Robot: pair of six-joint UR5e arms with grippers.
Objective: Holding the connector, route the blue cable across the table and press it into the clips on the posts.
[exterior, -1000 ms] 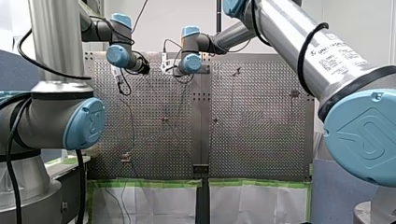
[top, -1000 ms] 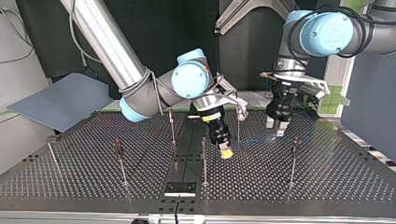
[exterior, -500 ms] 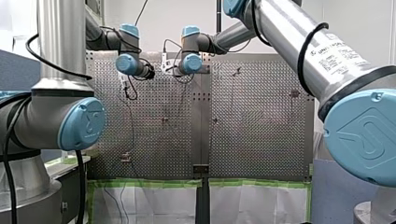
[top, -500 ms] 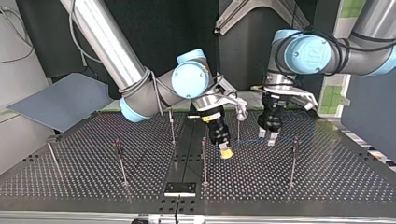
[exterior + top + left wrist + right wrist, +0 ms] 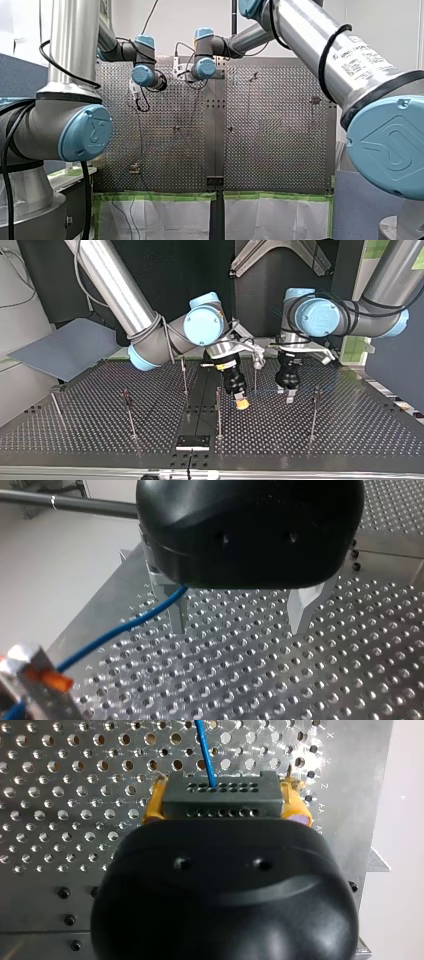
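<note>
In the right wrist view my right gripper (image 5: 222,787) is shut on the dark grey connector (image 5: 222,796), with a yellow pad (image 5: 154,804) on either side. The blue cable (image 5: 204,747) leaves the connector over the perforated table. In the top view that gripper (image 5: 242,403) hangs tilted near the middle posts. My left gripper (image 5: 285,394) stands a short way to its right, just above the table. Seen from the left wrist, my left gripper (image 5: 240,630) is open, and the blue cable (image 5: 120,630) runs past one metal finger (image 5: 180,612) to a clip (image 5: 42,675) with an orange part.
Thin clip posts stand over the table (image 5: 350,430): one (image 5: 218,410) by the right gripper, one (image 5: 314,410) at the top view's right, one (image 5: 129,412) at its left. A black plate (image 5: 192,441) lies at the near edge. A grey board (image 5: 65,347) leans at the left.
My left arm has swung towards the top view's left and come lower, closer to the right gripper. The right arm and the connector have not moved.
</note>
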